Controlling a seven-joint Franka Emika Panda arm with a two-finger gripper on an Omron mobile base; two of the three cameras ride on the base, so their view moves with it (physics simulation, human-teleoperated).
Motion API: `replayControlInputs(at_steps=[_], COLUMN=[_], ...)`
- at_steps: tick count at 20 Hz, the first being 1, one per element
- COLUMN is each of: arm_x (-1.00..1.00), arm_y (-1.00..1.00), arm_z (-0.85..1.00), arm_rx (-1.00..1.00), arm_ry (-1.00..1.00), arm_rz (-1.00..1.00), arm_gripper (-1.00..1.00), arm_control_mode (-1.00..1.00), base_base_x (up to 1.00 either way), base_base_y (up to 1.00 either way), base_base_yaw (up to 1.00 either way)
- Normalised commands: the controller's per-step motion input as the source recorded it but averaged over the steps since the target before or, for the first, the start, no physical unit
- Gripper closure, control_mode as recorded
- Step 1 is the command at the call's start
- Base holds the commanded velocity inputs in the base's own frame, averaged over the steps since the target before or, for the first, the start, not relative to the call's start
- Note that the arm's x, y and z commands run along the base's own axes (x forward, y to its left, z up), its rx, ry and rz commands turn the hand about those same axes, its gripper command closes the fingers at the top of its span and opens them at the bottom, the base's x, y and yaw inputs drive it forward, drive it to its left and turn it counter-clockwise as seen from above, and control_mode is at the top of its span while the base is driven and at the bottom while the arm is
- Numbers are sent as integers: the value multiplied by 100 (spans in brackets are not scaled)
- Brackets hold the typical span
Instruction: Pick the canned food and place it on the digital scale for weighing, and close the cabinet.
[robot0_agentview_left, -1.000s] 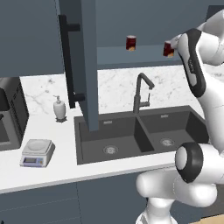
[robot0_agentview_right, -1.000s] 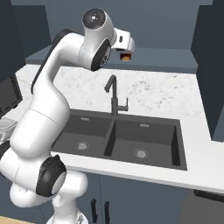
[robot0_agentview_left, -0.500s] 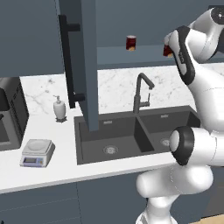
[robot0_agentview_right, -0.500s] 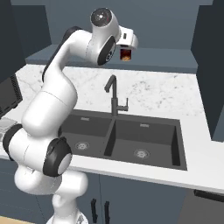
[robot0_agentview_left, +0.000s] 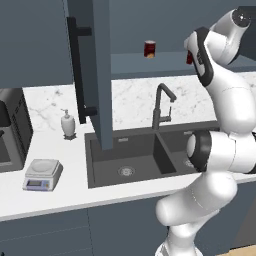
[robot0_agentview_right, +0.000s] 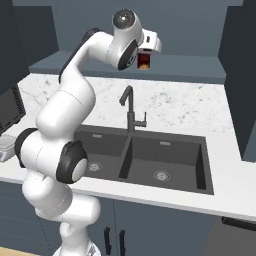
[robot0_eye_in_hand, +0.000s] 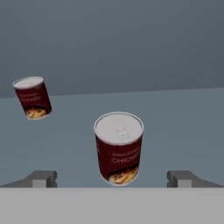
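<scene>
Pincer: the gripper (robot0_eye_in_hand: 113, 178) stands spread wide with nothing held; its two fingertips (robot0_eye_in_hand: 41, 178) flank the near can with clear space on either side, a stance that suits sliding forward around it.
Target can: the canned food (robot0_eye_in_hand: 119, 148) stands upright on the open cabinet's shelf, centred between the fingers in the hand view, so it is judged to be the one chosen.
Second can: another dark-red can (robot0_eye_in_hand: 32, 97) stands farther back and to the left on the same shelf, well apart from the first; it looks tilted because the hand camera is rolled.
Arm: raised high so the hand reaches shelf level, above the faucet (robot0_agentview_right: 131, 111) and sink (robot0_agentview_right: 145, 160).
Cabinet: the cabinet (robot0_agentview_left: 95, 70) has its door swung out over the counter, edge-on with its black bar handle (robot0_agentview_left: 77, 70) showing; open because the shelf must be reached.
Scale: the digital scale (robot0_agentview_left: 42, 175) sits on the counter's near left, platform bare, left of the sink and nearer than the soap dispenser (robot0_agentview_left: 68, 124).
Stage: approach, can not yet grasped.
</scene>
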Motion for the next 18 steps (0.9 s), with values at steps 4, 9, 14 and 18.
replayControlInputs(at_steps=[4, 9, 14, 18], arm_x=[7, 0, 0, 3], arm_y=[0, 0, 0, 0], arm_z=[0, -9, -28, -10], arm_rx=[-1, -2, -5, -4], arm_ry=[0, 1, 6, 1], arm_rz=[0, 0, 0, 0], arm_gripper=[-100, -100, -100, -100], arm_control_mode=[-100, -100, -100, -100], base_base_x=[0, 0, 0, 0], base_base_y=[0, 0, 0, 0], base_base_yaw=[0, 0, 0, 0])
